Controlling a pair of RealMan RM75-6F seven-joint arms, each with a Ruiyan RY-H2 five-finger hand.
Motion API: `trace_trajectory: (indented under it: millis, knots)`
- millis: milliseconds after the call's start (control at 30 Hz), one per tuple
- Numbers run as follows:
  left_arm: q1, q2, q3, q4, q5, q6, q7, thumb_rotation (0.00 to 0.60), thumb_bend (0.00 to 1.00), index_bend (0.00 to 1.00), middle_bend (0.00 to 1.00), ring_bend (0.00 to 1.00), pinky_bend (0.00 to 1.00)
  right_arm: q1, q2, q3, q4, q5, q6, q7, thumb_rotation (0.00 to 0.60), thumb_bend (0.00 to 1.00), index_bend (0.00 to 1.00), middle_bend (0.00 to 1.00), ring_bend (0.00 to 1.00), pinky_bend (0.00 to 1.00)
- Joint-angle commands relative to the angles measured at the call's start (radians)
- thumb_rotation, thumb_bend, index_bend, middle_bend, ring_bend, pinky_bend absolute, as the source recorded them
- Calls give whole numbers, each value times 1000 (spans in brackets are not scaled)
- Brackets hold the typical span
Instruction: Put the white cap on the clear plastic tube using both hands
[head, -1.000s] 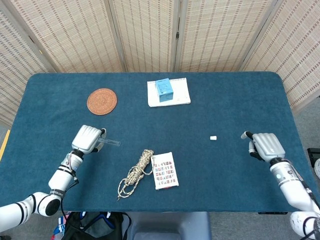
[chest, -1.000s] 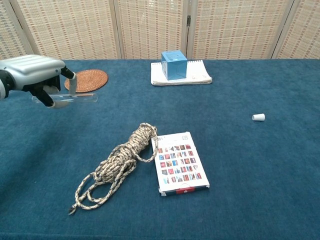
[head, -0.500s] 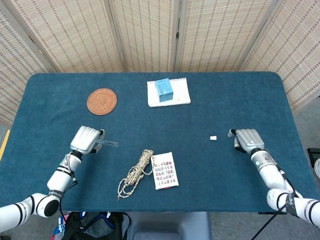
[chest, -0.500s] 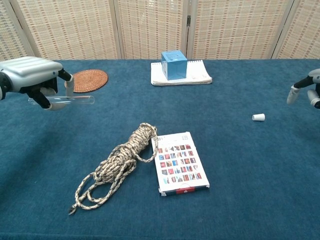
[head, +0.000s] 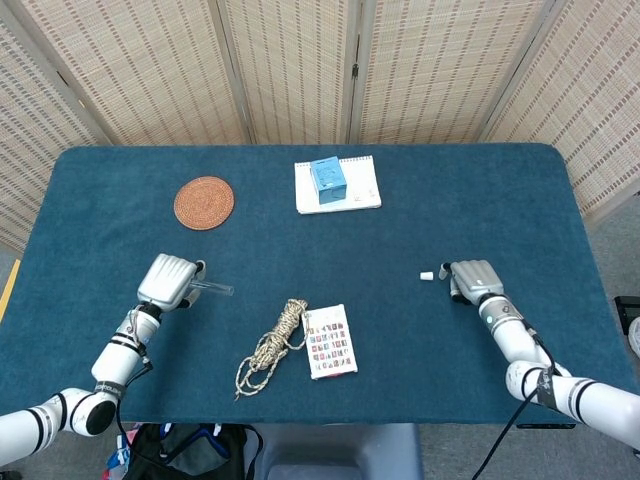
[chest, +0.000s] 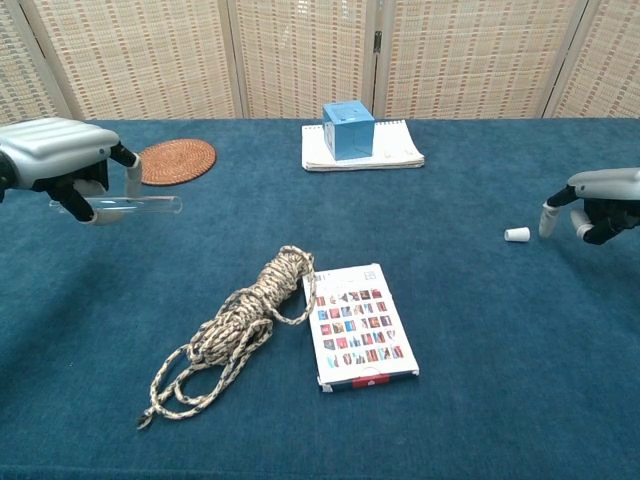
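My left hand (head: 169, 281) (chest: 58, 160) holds the clear plastic tube (head: 212, 289) (chest: 140, 205) level above the table at the left, its free end pointing right. The small white cap (head: 427, 275) (chest: 517, 234) lies on the blue cloth at the right. My right hand (head: 472, 279) (chest: 598, 200) hovers just right of the cap, fingers curled downward with nothing in them. Its thumb tip is close to the cap without touching it.
A coiled rope (head: 272, 345) (chest: 237, 325) and a card pack (head: 329, 341) (chest: 362, 325) lie in the front middle. A blue box (head: 327, 178) (chest: 348, 129) sits on a notepad (head: 362, 186) at the back. A woven coaster (head: 204, 202) (chest: 176, 160) lies at the back left.
My right hand has moved left across the table and now sits next to the cap. My left hand with the tube has drifted slightly left and lower.
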Motion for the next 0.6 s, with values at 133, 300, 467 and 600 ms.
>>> trace_trajectory:
  millis: [133,300,467,600]
  knots:
    - [4,0,3,6,2,0,-5,600,343,615,1000,948,1000,23,-31,-3,33,-1,-15,16,600,889,299,1000,1000,930]
    - [6,-1,6,13,4,-4,-12,600,343,615,1000,948,1000,34,-37,-1,30,-20,-7,26,600,888,299,1000,1000,930]
    - [8,-3,7,19,8,-6,-19,600,343,615,1000,950,1000,40,-25,-1,-3,-44,13,29,600,888,299,1000,1000,930]
    - [8,-5,8,22,11,-7,-22,600,343,615,1000,950,1000,46,-15,-4,-32,-54,30,23,600,888,299,1000,1000,930]
